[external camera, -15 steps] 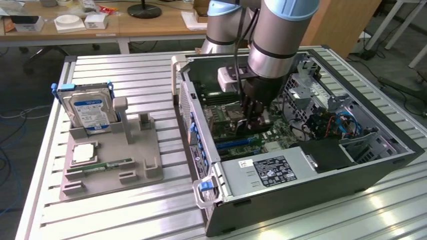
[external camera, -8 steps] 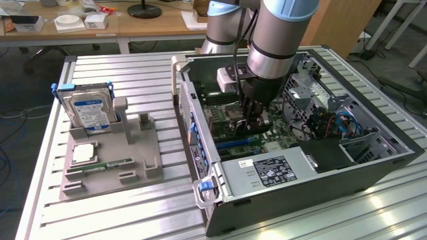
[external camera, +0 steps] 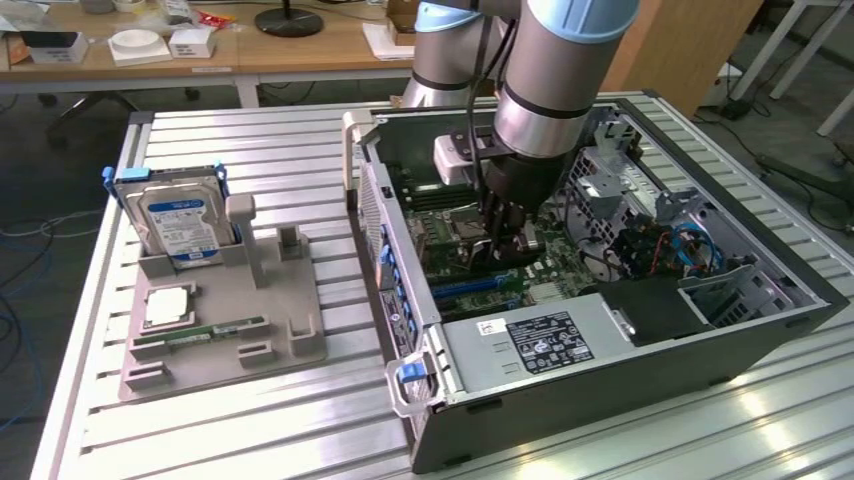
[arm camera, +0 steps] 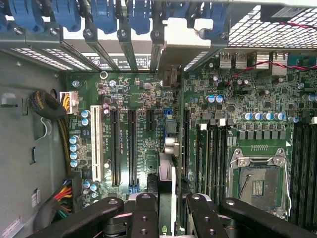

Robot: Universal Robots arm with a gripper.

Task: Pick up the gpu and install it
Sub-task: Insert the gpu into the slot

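Gripper (external camera: 514, 245) and gpu (arm camera: 167, 171) are found together inside the open computer case (external camera: 601, 400), which lies on its side on the bench (external camera: 267, 420), toward the bench edge at the exterior view's right. The gripper is closed on the gpu: in the wrist view a dark finger (arm camera: 144, 213) is seen on each side of the thin card, which is held edge-on and upright over the motherboard (arm camera: 138, 89). The card is lined up along the row of long expansion slots (arm camera: 115, 148), between the black slots and the memory banks beside the processor socket (arm camera: 257, 183). Its far end reaches toward the rear bracket openings, under the blue retaining clips (arm camera: 104, 12). Whether its lower edge sits in a slot cannot be told.

In the exterior view the arm comes down from above into the middle of the case, and the gripper is placed just beyond the power supply (external camera: 534, 345) with its black label.

A grey holder (external camera: 267, 300) rests toward the bench edge at the exterior view's left, well apart from the gripper. A hard drive (external camera: 180, 215) with a blue-and-white label is stood upright at the holder's far end. A processor chip (external camera: 170, 305) and a narrow green memory stick (external camera: 214, 330) are laid flat nearer its front.
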